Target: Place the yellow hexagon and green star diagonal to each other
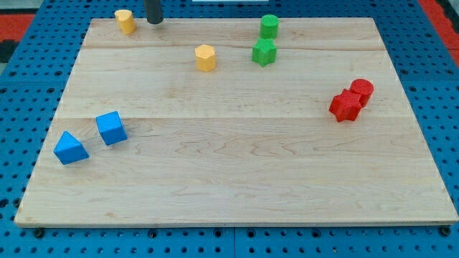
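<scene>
The yellow hexagon (205,57) lies on the wooden board (237,172) in the upper middle. The green star (263,51) lies to its right, a short gap away, at nearly the same height. My tip (153,21) is at the board's top edge, up and to the left of the yellow hexagon and apart from it. A second yellow block (125,21), rounded in shape, sits just left of the tip.
A green cylinder (269,26) stands just above the green star. A red star (345,106) and a red cylinder (361,92) touch at the right. A blue cube (111,128) and a blue triangular block (69,147) lie at the left.
</scene>
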Motion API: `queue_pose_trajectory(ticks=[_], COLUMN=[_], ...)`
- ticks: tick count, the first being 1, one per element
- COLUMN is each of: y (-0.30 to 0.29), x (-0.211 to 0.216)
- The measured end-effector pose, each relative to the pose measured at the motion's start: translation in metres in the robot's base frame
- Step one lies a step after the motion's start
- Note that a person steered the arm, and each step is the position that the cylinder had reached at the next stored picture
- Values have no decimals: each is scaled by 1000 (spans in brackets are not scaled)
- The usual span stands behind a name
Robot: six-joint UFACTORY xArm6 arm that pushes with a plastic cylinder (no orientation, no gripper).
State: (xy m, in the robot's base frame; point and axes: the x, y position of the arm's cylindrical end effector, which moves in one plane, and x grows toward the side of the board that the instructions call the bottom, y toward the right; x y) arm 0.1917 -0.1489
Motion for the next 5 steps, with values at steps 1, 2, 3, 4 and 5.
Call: queue_pose_trajectory(ticks=[1,2,3,4,5], y=[56,136,184,166,107], x=[16,51,92,146,136])
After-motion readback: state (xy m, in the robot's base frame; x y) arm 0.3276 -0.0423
